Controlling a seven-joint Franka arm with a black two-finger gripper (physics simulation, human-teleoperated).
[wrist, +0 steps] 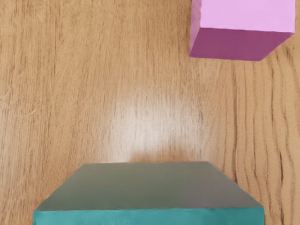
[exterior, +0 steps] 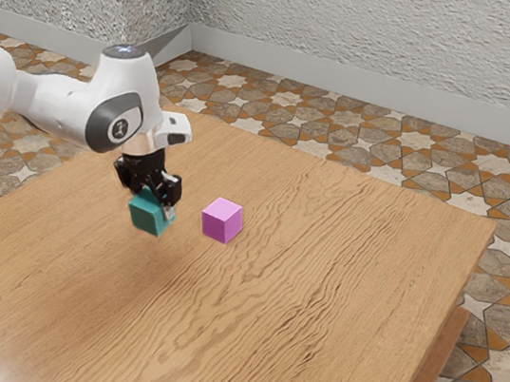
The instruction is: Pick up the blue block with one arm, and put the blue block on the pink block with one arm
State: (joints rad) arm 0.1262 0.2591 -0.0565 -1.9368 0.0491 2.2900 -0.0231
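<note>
- The pincer (exterior: 155,201) is clamped on the blue block (exterior: 149,216), which is held just clear of the table (exterior: 317,287). The pink block (exterior: 222,220) is seen near it, at about 3 o'clock in the exterior view, with a gap between them.
- The blue block appears tilted in the grasp. If it is set down that way, an edge is likely to land first, and the block may be tipped off the pink top.
- The held block looks to be carried at roughly the height of the pink block. If it is moved toward 3 o'clock without being raised, the pink block is likely to be struck on its side and pushed across the table.
- In the wrist view the pink block (wrist: 241,28) is seen ahead of the held block (wrist: 147,197) and off to one side. If this offset is not corrected, a release with too little overlap is risked, and a fall to the table is likely.
- The grip appears to be taken near the block's top, so slipping may be caused by a quick swing.
</note>
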